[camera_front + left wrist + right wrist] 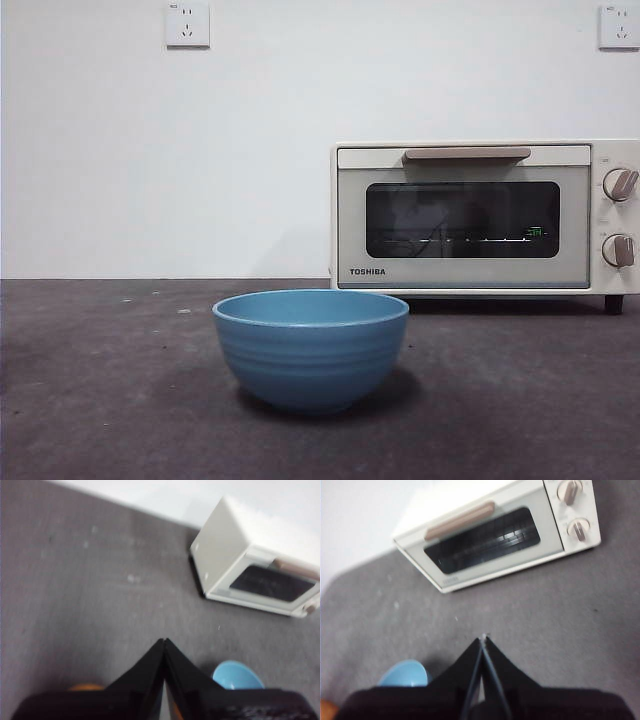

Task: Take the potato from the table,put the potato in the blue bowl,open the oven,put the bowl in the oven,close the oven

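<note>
The blue bowl (310, 348) stands upright on the table (90, 390), in front of the oven (480, 215), whose dark glass door is shut. The front view shows neither the potato nor any arm. In the left wrist view my left gripper (164, 641) hangs high over the table, shut with nothing in it. An orange sliver of the potato (85, 686) peeks out beside its jaws, with the bowl (237, 676) on the other side and the oven (255, 565) beyond. My right gripper (483, 640) is also shut and holds nothing, high above the table, well to the right of the bowl (405, 674).
A white wall with two sockets (187, 24) rises behind the table. The oven's beige handle (467, 154) runs along the top of the door, and two knobs (620, 185) sit on its right side.
</note>
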`<state>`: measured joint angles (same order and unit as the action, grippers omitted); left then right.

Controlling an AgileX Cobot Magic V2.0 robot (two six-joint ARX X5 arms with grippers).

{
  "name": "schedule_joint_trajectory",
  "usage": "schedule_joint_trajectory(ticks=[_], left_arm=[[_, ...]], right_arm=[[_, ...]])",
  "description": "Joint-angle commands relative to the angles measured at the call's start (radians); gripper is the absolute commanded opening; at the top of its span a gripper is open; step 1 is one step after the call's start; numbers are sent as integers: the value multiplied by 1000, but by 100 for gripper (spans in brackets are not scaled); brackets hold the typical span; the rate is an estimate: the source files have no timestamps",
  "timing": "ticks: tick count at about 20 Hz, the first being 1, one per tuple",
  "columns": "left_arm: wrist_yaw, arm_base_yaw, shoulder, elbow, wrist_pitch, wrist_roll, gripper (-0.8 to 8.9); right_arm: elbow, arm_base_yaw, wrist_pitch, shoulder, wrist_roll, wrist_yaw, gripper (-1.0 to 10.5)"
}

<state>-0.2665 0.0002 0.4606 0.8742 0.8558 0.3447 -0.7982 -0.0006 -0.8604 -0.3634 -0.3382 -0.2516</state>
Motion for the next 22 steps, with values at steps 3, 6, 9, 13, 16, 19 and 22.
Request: schedule_joint_trajectory(ticks=[3, 6, 9, 13, 16, 19, 22], left_arm=[[-5, 3, 110, 118, 135, -98, -5], [-39, 3, 154, 158, 178, -151, -5], [-108, 3, 173, 167, 189, -173, -5], [-148, 3, 175, 167, 206, -201, -5], [-156, -10, 174, 167, 233, -218, -5], [-155, -31, 174, 167, 262, -237, -5], [-156, -58, 174, 167, 285, -252, -5]], right_arm=[[-121, 0, -32, -108, 109, 1, -2], [-162, 0, -34, -167, 122, -9, -2], [-192, 0, -32, -234, 182, -107, -3], [-219, 4, -14, -347, 192, -251, -3], [-246, 37, -13, -443, 192, -265, -3], [-271, 96, -3, -528, 192, -262, -2], [-298, 191, 24, -633, 192, -220, -2]])
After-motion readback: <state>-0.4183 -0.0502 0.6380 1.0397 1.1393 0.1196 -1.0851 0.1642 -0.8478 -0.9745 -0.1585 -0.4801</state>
